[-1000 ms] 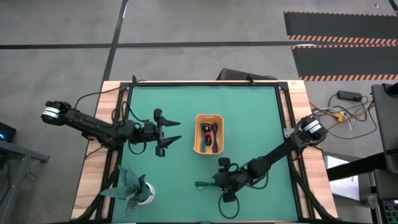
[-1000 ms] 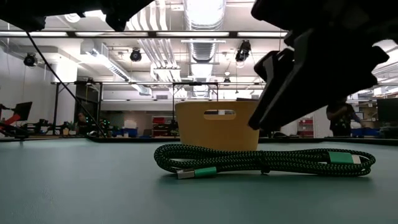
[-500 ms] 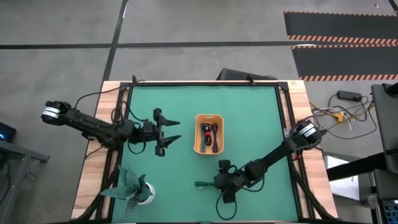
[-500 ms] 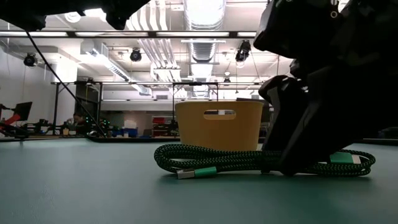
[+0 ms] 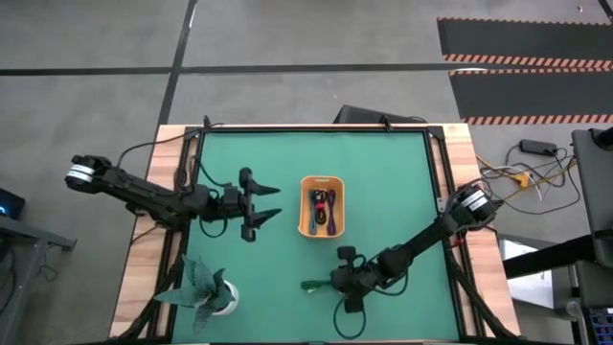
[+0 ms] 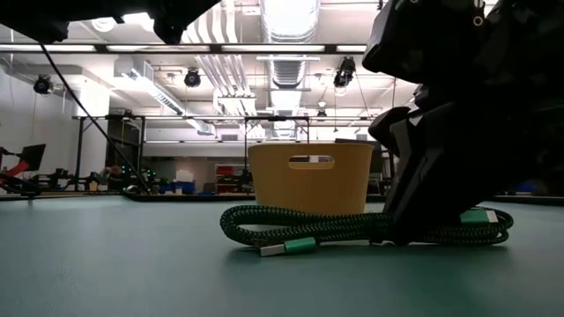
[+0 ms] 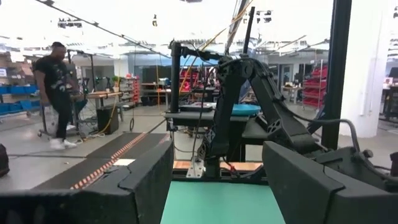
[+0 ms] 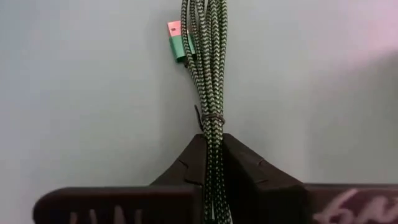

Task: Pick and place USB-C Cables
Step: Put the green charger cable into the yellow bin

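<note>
The green cable [image 8: 208, 81] lies bundled on the mat [image 5: 383, 172], near the table's front edge and just in front of the tray [image 5: 322, 205]. The right gripper [image 8: 208, 163] is down on it, fingers pinched on the bundle's middle, likely so both ends lift evenly. Other cables [image 5: 321, 208] already lie in the tray. The left gripper [image 5: 269, 204] waits left of the tray, fingers apart.

We find no readable text, labels, brands or numbers anywhere. Only partial pale lettering shows on the right gripper [image 8: 208, 163] body in the right wrist view, cut off at the edge and illegible.
</note>
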